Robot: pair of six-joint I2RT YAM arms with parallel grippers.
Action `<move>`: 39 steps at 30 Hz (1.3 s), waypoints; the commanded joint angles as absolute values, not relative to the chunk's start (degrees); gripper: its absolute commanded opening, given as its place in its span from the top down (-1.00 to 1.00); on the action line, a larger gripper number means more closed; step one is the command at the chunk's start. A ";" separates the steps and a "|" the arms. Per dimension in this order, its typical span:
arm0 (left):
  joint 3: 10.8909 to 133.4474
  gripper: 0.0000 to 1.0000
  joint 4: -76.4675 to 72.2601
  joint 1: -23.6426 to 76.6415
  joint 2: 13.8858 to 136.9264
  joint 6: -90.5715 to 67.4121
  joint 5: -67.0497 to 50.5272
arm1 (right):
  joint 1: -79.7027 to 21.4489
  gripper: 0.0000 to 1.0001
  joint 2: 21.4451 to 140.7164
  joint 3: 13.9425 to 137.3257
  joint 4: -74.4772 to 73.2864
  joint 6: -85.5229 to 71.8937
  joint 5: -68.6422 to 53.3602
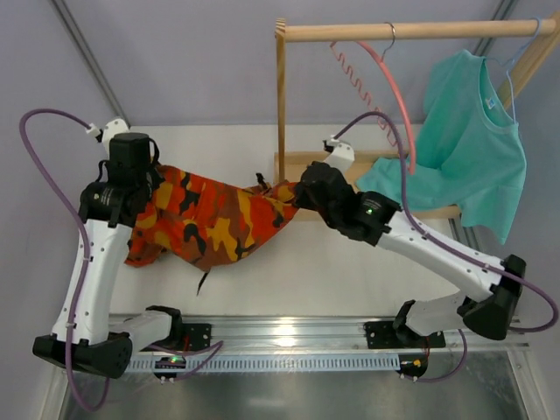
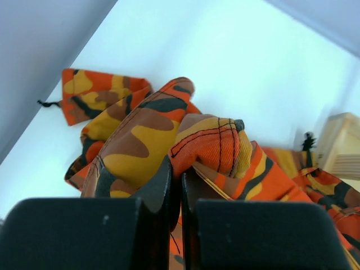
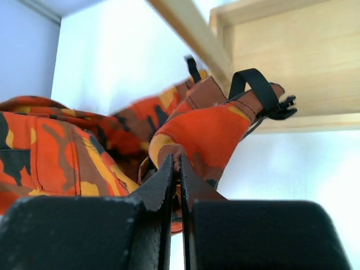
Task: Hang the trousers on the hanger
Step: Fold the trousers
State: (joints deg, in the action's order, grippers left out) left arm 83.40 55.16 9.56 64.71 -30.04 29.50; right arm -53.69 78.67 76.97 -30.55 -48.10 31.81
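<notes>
Trousers [image 1: 210,219] in orange, red, brown and black camouflage hang stretched between both arms over the white table [image 1: 350,280], left of the wooden rack [image 1: 281,105]. Pale grey walls close the table in at the left and back.

At the left, the left gripper [image 2: 175,174] has its jaws pressed together on a fold of the cloth, and the rest bunches below it. A thin black drawstring [image 1: 203,280] trails onto the table. Further right, the right gripper [image 3: 175,166] pinches the other end of the trousers, jaws tight on the fabric, just beside the rack's upright post and base; a black strap with a buckle [image 3: 259,84] sticks out there.

On the rack's rod [image 1: 420,31] the pink hanger [image 1: 398,96] hangs bare by its metal hook. Right of it, a teal T-shirt [image 1: 472,149] hangs on a light-blue hanger [image 1: 507,66].
</notes>
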 commanded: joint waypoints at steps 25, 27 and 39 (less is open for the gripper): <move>79.04 0.99 49.74 8.96 61.44 -29.00 19.15 | -55.19 0.83 68.01 77.72 -44.57 -33.21 23.60; 73.42 1.00 48.53 9.05 58.73 -30.84 19.17 | -55.63 0.23 70.65 73.50 -37.40 -37.77 21.19; 60.12 0.99 45.00 9.05 51.77 -31.82 24.25 | -55.37 -0.25 87.80 84.37 -76.94 -92.68 45.61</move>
